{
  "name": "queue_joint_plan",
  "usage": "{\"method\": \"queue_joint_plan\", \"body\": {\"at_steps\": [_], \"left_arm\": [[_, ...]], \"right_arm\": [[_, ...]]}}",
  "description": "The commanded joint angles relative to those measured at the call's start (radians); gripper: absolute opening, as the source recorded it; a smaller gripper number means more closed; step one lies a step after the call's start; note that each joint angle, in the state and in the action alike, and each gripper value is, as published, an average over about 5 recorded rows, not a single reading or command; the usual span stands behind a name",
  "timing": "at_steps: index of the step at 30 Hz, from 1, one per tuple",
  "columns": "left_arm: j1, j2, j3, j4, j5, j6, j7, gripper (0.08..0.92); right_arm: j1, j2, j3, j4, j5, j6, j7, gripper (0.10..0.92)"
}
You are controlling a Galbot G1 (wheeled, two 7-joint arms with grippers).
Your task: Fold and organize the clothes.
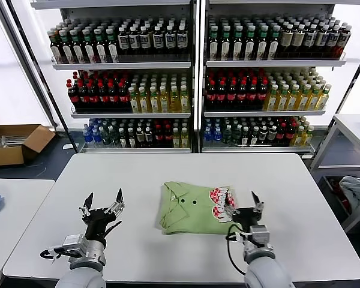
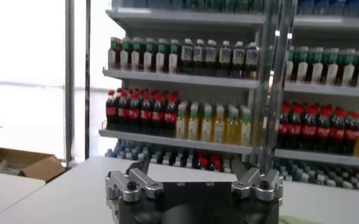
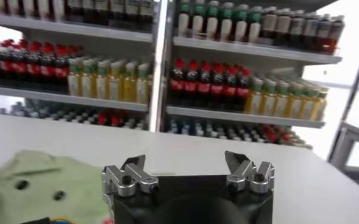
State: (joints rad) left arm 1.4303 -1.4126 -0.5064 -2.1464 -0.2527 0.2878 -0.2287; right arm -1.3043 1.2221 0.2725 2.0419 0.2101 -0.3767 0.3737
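A light green polo shirt is seen lying folded near the middle of the white desk. The right gripper is held just at its near right edge, jaws apart; the left gripper is held well apart from it, jaws apart. Folding seems mostly done; tidying or moving the shirt is likely called for next.

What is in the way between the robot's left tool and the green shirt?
Nothing visible. Only bare white table lies between the open left tool and the folded green shirt. The open right tool hovers at the shirt's right edge.
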Motion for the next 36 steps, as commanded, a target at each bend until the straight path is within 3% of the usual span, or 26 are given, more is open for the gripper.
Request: {"method": "queue_joint_plan", "body": {"at_steps": [1,36], "left_arm": [[-0.004,-0.022,-0.021,0.014,0.048,-0.063,0.064,0.823],[0.009,-0.004,-0.027,0.002,0.097,-0.064,0.106,0.823]], "right_arm": [[-0.212,-0.051,0.211,0.076,0.026,0.089,-0.021,0.823],[-0.176,-0.022,0.207,0.086,0.023,0.072,-0.017,0.823]]}}
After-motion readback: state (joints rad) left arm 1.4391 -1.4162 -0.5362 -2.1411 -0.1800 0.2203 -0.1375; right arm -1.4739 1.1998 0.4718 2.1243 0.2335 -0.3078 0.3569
